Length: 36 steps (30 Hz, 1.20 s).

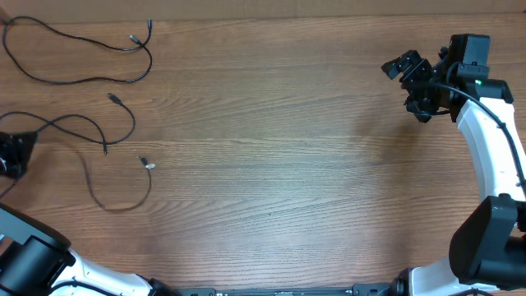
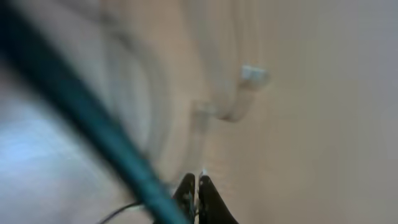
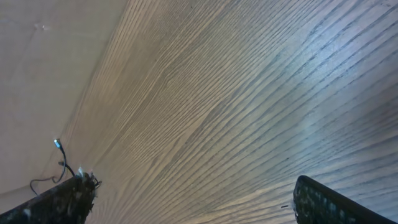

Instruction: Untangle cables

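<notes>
Overhead view: left claw (image 1: 15, 153) closed, tips together, at bench (image 1: 288, 164) 9 o'clock edge. Cables (image 1: 76, 117) fan out from claw toward 12 to 3 o'clock, strands mostly running 9-to-3. One strand reaches claw; you cannot tell if it is pinched. Left arm, rising from 7 o'clock corner, is far nearer, so pull from there. Right claw (image 1: 408, 89) wide open, empty, well apart near 2 o'clock, tips toward 9.

Brown wood-grain tabletop (image 1: 288, 164)

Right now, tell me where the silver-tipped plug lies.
In the overhead view, the silver-tipped plug lies on the table's left half, ending the lowest black cable.
</notes>
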Tool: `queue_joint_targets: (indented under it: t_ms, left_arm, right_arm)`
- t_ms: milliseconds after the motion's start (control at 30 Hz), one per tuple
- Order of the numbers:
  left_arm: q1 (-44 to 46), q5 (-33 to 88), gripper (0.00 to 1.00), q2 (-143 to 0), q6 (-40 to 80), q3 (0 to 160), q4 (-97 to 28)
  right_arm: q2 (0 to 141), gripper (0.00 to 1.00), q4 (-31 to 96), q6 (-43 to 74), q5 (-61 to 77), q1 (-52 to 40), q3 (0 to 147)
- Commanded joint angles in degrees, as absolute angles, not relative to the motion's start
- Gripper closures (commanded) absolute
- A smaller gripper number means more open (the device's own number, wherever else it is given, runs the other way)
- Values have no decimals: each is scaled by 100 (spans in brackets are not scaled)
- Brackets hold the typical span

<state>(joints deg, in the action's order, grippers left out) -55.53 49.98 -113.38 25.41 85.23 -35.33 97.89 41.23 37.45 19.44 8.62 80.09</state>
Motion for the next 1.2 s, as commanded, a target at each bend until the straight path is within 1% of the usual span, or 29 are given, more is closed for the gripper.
queue_joint_targets:
  t_ms: [0, 167, 200, 233, 300, 367, 400, 433, 500, 567, 600, 733, 933, 1000, 1067, 1133, 1167]
  left_arm:
    - [-5699, 7745, 96, -11115, 2947, 8617, -3382]
    - [-5697, 7776, 96, -10728, 2526, 8617, -3743]
    - [-5697, 7699, 96, -10593, 2338, 8617, -3896]
    - [-5697, 7354, 96, -10447, 2147, 8617, -4233]
    - [-5699, 6539, 96, -10313, 2073, 8617, -4709]
    - [-5739, 5092, 96, -10241, 2150, 8617, -5347]
    - [-5760, 4283, 96, -10243, 2397, 8615, -5627]
    - [-5822, 3164, 95, -10283, 2971, 8597, -5957]
    - [-5933, 2362, 95, -10348, 3424, 8589, -6069]
    - [-6062, 1859, 96, -10405, 3732, 8586, -6047]
    - [-6219, 1492, 96, -10453, 4108, 8586, -6012]
    - [-6536, 906, 96, -10492, 4628, 8586, -5979]
    - [-6604, -108, 92, -10750, 4320, 8547, -5999]
    - [-6608, -165, 92, -10945, 4165, 8545, -5931]
    - [-6608, -134, 87, -11050, 3844, 8545, -5859]
    - [-6611, 5, 76, -11212, 3459, 8545, -5811]
    - [-6611, 113, 74, -11244, 3310, 8545, -5798]
  right_arm:
    - [9730, 0, 4106, 3699, 1890, 880, 8075]
    - [9730, 0, 4106, 3699, 1890, 880, 8075]
    - [9730, 0, 4106, 3699, 1890, 880, 8075]
    - [9730, 0, 4106, 3699, 1890, 880, 8075]
    - [9730, 0, 4106, 3699, 1890, 880, 8075]
    - [9730, 0, 4106, 3699, 1890, 880, 8075]
    - [9730, 0, 4106, 3699, 1890, 880, 8075]
    - [9730, 0, 4106, 3699, 1890, 880, 8075]
    - [9730, 0, 4106, 3699, 1890, 880, 8075]
    - [9730, 0, 4106, 3699, 1890, 880, 8075]
    - [9730, 0, 4106, 3699, 1890, 880, 8075]
    - [9730, 0, 4106, 3699, 1890, 880, 8075]
    - [9730, 0, 4106, 3701, 1890, 880, 8075]
    - [9730, 0, 4106, 3699, 1890, 880, 8075]
    - [9730, 0, 4106, 3699, 1890, 880, 8075]
    - [9730, 0, 4106, 3699, 1887, 880, 8075]
    - [9730, 0, 4106, 3699, 1890, 880, 8075]
